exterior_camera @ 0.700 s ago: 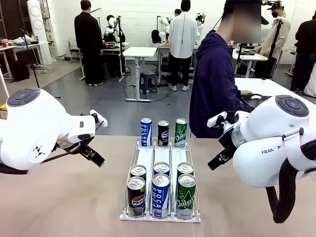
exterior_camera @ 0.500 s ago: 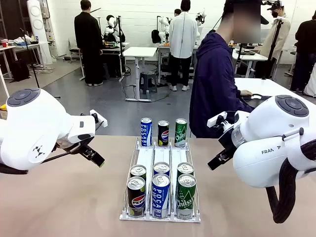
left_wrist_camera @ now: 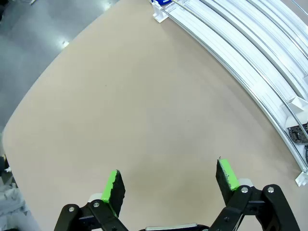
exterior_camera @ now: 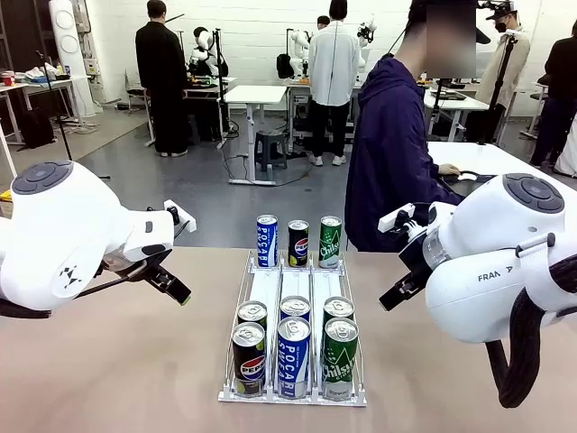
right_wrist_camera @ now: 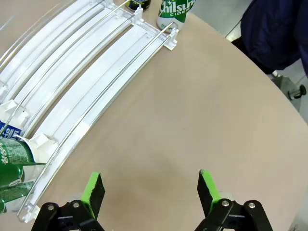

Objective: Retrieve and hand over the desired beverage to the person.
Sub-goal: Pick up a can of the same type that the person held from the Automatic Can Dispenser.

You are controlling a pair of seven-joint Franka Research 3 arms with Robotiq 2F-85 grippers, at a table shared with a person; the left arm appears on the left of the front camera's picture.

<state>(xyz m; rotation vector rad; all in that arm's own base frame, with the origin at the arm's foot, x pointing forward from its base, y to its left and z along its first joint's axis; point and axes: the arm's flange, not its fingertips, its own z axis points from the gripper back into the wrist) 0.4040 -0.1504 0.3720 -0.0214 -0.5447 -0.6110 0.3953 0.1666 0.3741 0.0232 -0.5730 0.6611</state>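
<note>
A white three-lane rack [exterior_camera: 268, 287] holds the beverage cans. At its far end stand a blue Pocari can [exterior_camera: 266, 241], a black Pepsi can [exterior_camera: 297, 244] and a green Chilsung cider can [exterior_camera: 330, 242]. At the near end stand a Pepsi can [exterior_camera: 249, 359], a Pocari can [exterior_camera: 293, 357] and a green cider can [exterior_camera: 339, 358], each with another can behind it. My left gripper [exterior_camera: 173, 286] [left_wrist_camera: 170, 180] hovers open left of the rack, holding nothing. To the rack's right, my right gripper [exterior_camera: 395, 295] [right_wrist_camera: 149, 187] is open and empty too. The person [exterior_camera: 388, 153] in a navy jacket stands at the far side, turned sideways.
The tan table [exterior_camera: 117, 361] has bare room on both sides of the rack. In the right wrist view the rack [right_wrist_camera: 86, 82] lies to the left with a green can [right_wrist_camera: 175, 12] at its end. Other people and tables stand far behind.
</note>
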